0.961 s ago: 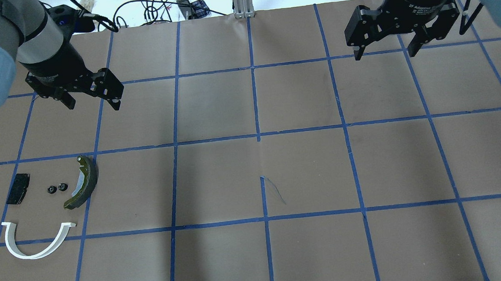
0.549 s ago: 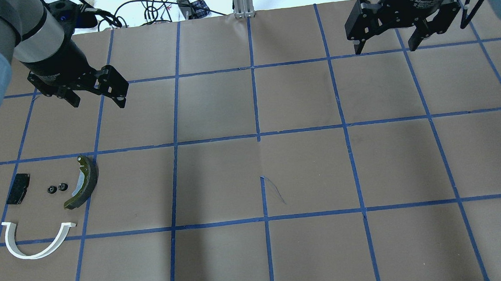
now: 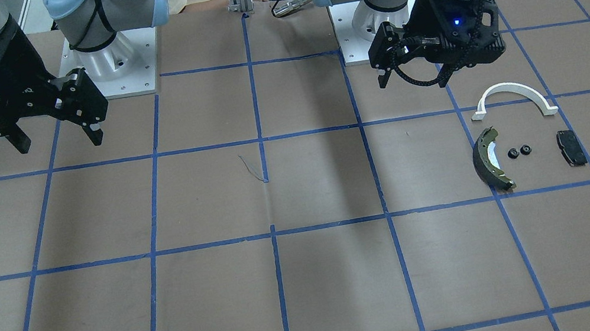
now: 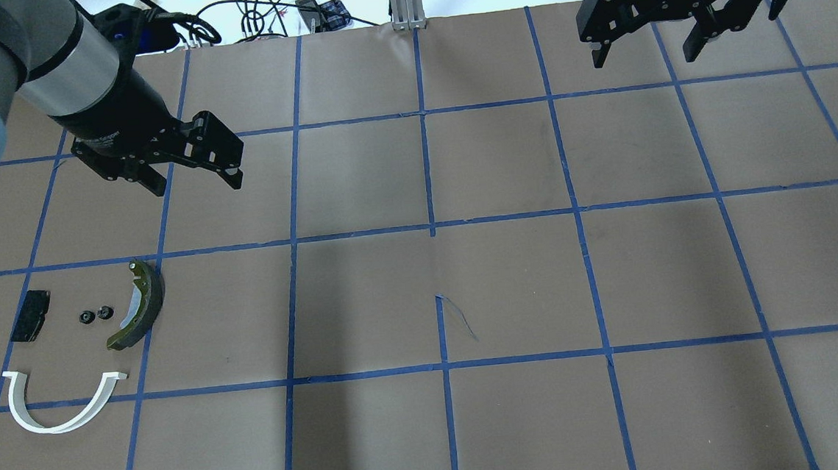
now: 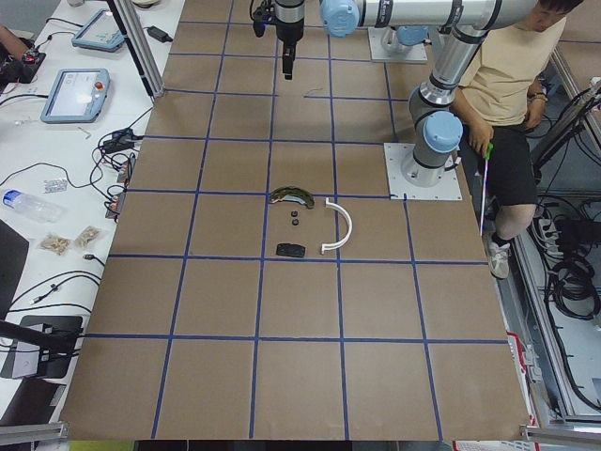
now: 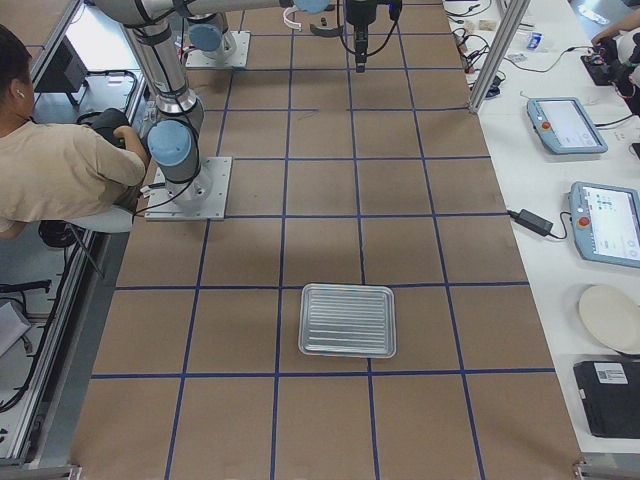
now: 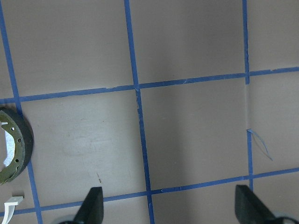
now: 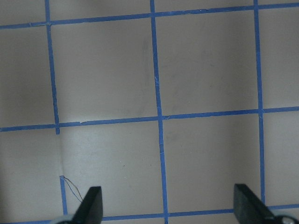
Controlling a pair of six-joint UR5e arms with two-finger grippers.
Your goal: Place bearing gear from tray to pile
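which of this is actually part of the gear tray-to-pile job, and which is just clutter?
Job: tray, white arched strip, brake shoe, black pad, two small black round parts, left gripper, right gripper, both open.
Lying about: cables past the table's far edge; pendants, plate, bottle on side benches.

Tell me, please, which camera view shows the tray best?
The exterior right view: the whole tray lies there in the open. The overhead and front-facing views catch only a corner at the picture's edge; the others miss it.

Even bright light; soft shadows (wrist views paler)
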